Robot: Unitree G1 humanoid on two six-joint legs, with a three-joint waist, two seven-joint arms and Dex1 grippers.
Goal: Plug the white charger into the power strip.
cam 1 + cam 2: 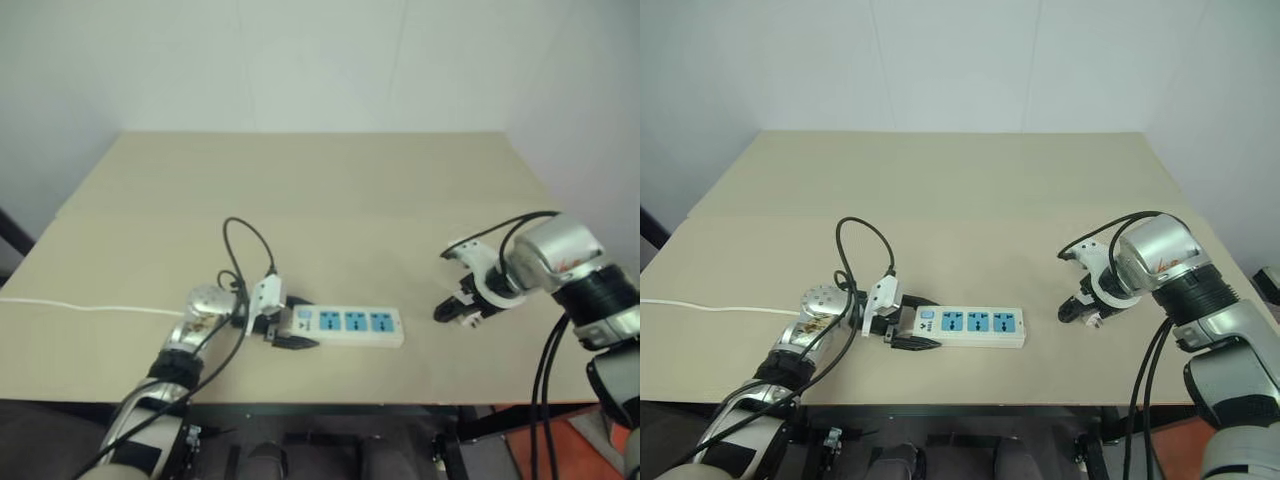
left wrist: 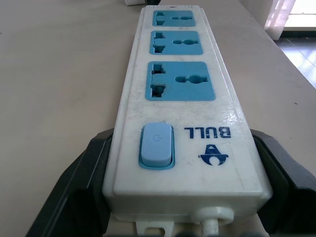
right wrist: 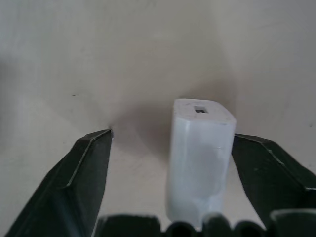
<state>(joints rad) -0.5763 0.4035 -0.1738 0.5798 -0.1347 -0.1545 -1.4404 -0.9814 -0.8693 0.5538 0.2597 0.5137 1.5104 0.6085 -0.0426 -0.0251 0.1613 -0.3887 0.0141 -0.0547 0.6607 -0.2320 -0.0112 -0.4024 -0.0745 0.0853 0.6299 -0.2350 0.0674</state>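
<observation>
A beige table (image 1: 330, 190) stands against plain white walls (image 1: 300, 60).

My left arm reaches in low from the near left, wrist bent so the left gripper (image 1: 908, 325) points toward my right, its two black fingers (image 2: 74, 192) closed on the switch end of the power strip (image 2: 180, 106). My right arm comes in from the right, wrist bent steeply downward, holding the right gripper (image 1: 1080, 308) close above the table (image 1: 970, 200). Its black fingers (image 3: 79, 182) stand apart on either side of the white charger (image 3: 197, 158); I cannot tell whether either one touches it.

bare table (image 1: 970, 190) beyond power strip (image 1: 970, 326), sockets unobstructed
</observation>
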